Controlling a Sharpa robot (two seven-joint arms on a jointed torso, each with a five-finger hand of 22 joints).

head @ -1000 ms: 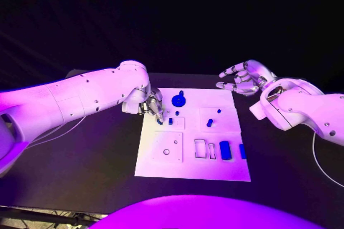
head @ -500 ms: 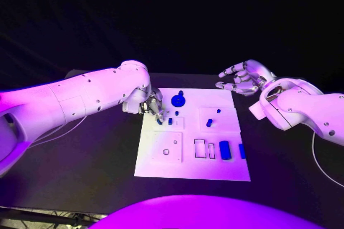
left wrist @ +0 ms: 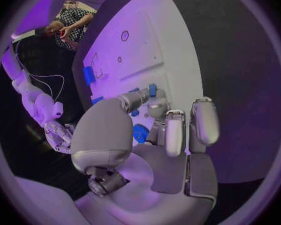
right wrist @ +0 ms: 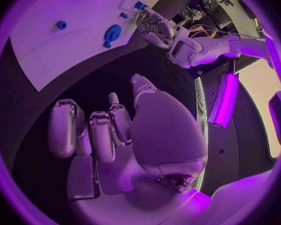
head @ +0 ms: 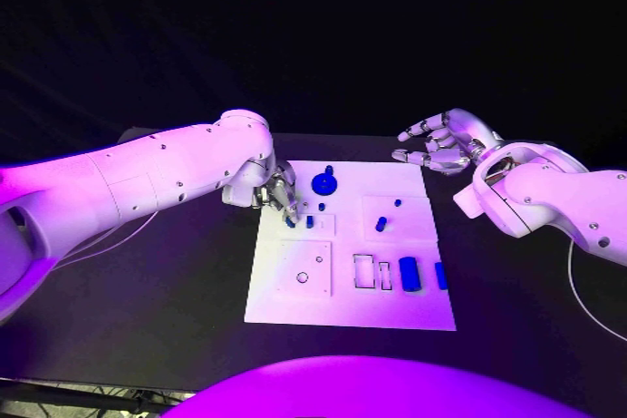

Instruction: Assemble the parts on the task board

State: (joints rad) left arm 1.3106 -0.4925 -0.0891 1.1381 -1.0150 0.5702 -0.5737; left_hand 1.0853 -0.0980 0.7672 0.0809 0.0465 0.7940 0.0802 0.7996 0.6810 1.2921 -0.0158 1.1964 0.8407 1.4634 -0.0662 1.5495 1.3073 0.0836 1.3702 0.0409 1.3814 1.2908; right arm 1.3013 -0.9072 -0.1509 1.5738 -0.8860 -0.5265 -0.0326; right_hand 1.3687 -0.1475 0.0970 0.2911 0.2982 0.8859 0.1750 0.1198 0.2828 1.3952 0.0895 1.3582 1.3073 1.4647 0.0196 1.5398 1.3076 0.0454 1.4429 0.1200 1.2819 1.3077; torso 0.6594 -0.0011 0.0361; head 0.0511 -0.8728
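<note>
Two long blue blocks [head: 411, 274] are seen lying at the near right of the white board [head: 352, 314], which sits mid-bench [head: 157, 291]. Farther along, a small blue peg [head: 290, 222] at the board's left edge is pinched by the left hand [head: 271, 196]. A round blue knob [head: 325, 183] stands toward the far edge. Beyond the far right corner, the right hand [head: 442, 144] is held above the bench with loosely curled, spread fingers, holding nothing.

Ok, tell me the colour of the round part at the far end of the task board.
Blue: the round part, clearest in the head view.
</note>
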